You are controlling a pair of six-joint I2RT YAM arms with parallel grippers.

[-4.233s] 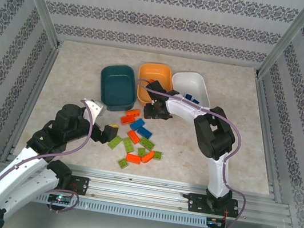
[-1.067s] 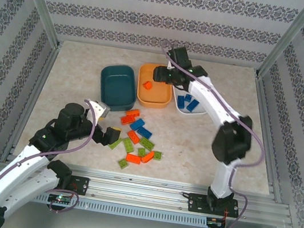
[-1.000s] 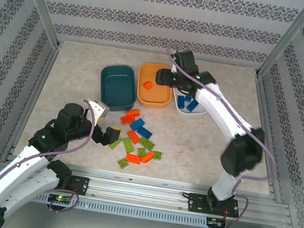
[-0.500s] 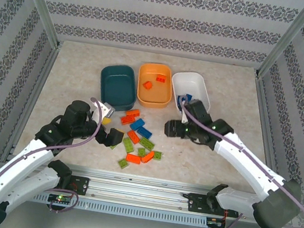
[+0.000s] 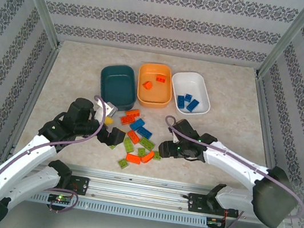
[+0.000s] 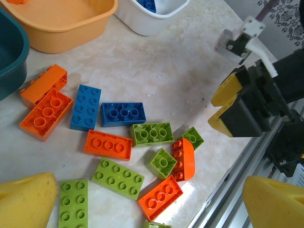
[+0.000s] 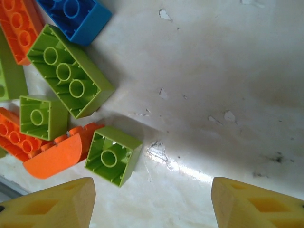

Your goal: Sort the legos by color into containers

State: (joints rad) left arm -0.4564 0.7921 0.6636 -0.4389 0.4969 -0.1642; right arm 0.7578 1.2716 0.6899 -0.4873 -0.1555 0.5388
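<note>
Tgt looks like the small lime brick (image 7: 113,155): on the table (image 7: 213,85) at the pile's right edge, touching a curved orange brick (image 7: 57,156), just ahead of the R gripper (image 7: 152,190). Square-ish, so no real long axis; sits skewed to the jaws, hollow side seems up. R jaws wide, empty. Step: reach for a green pick. Next: square the wrist to its faces, drop, close, then prob teal tub (image 5: 116,85). L gripper (image 6: 148,194) also wide, empty, over the pile.

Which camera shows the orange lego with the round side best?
Left wrist: the curved orange lego shows whole, studs and curve clear, beside two small green legos. Right wrist shows it close too, low in the corner. From the top it is tiny.
</note>
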